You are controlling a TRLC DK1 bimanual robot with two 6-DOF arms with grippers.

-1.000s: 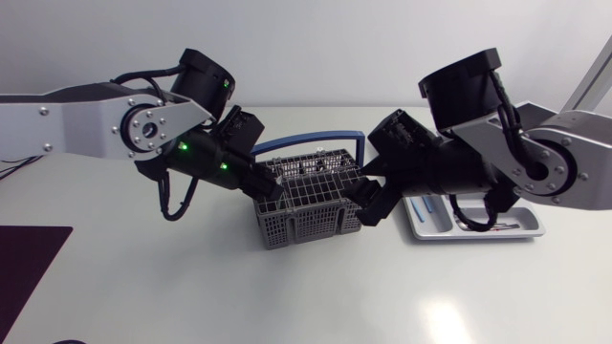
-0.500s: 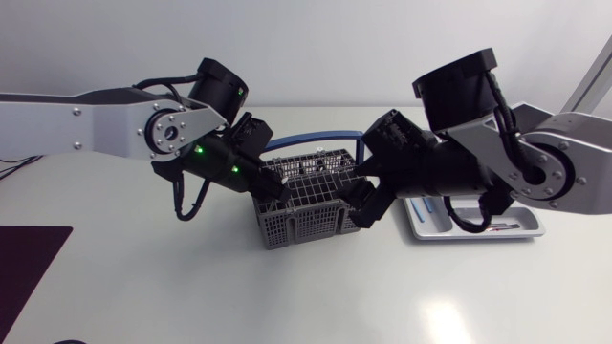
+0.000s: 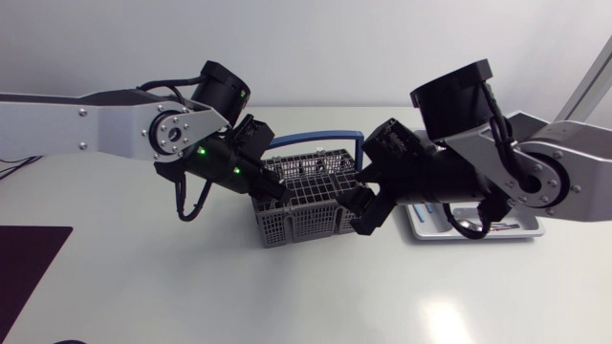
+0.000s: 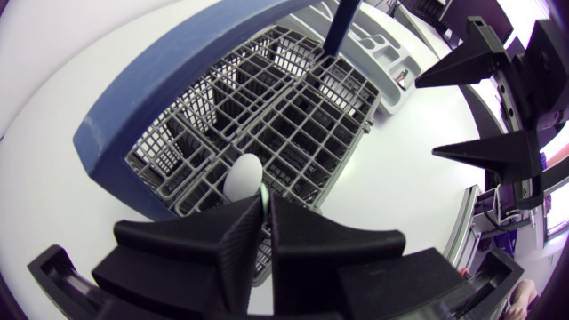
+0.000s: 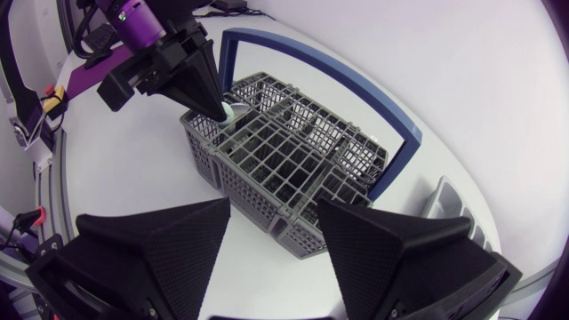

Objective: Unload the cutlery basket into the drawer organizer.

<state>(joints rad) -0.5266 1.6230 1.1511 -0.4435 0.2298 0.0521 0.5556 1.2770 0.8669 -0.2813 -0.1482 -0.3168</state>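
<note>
The left fingers [image 4: 196,244] are clenched on a white, spoon-like utensil [image 4: 242,176] at a corner of the grey cutlery basket [image 3: 301,222]. The right fingers [image 5: 160,240] stand released, spread wide, just beside the basket's far end. The drawer organizer [image 3: 478,236] lies on the table [image 3: 191,287], under the right arm.

Lower part of the white utensil [image 4: 242,176] is buried between the left jaws, so can't tell what it is. Right arm [image 3: 459,177] covers half the organizer tray [image 3: 524,232]; stuff inside's too small to make out.

The white tabletop [image 3: 287,296] carries a grey cutlery basket [image 3: 301,225] at its middle, an organizer tray [image 3: 516,234] to the right, and a dark mat [image 3: 24,263] at the left edge.
</note>
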